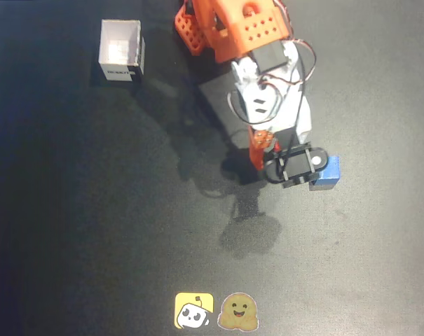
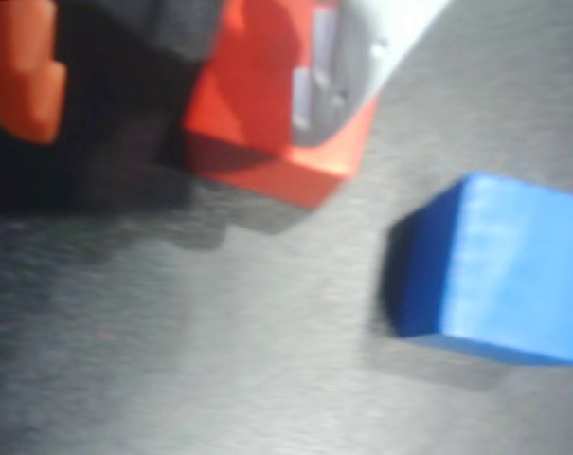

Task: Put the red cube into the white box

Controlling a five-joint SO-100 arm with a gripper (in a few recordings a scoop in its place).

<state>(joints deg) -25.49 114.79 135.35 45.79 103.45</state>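
Observation:
In the wrist view the red cube (image 2: 258,123) rests on the dark table between the fingers of my gripper (image 2: 172,123). It lies against the white finger (image 2: 338,66), and a dark gap separates it from the orange finger (image 2: 21,66), so the gripper is open. From overhead, the gripper (image 1: 268,150) hangs low right of centre, and just a sliver of the red cube (image 1: 273,146) peeks out under the arm. The white box (image 1: 122,70) stands at the far upper left, open side up, with its dark label strip facing the front.
A blue cube (image 1: 329,173) sits just right of the gripper, close to the black wrist camera mount; it shows large in the wrist view (image 2: 513,275). Two stickers (image 1: 215,311) lie at the front edge. The orange arm base (image 1: 233,24) stands at the top centre.

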